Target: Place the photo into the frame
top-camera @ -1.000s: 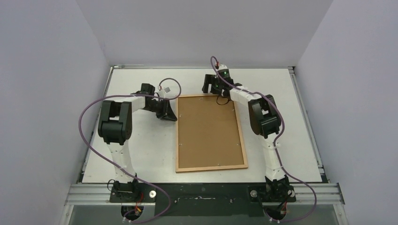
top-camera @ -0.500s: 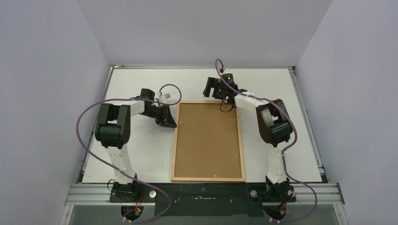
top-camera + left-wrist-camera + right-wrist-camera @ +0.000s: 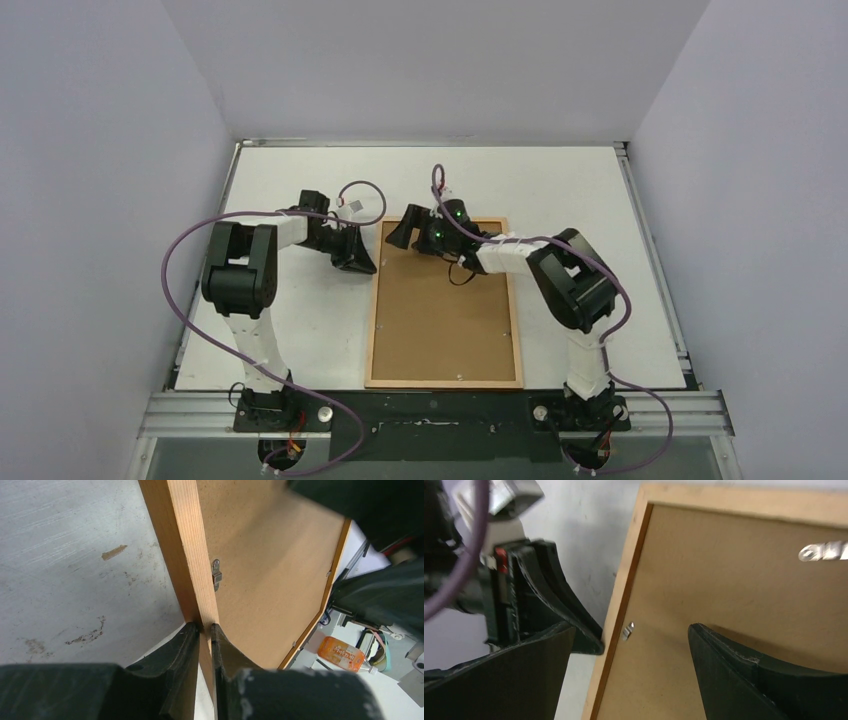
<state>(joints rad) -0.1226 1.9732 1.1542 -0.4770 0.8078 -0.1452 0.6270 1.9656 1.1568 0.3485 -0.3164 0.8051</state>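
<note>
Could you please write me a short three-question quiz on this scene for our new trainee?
1. True or false: the left hand is shut on the wooden edge of the frame.
2. Which side of the frame faces up? A: the glass. B: the brown backing board. C: it stands on edge.
3. In one word, is the right hand open or shut?

Key: 1 true; 2 B; 3 open.
</note>
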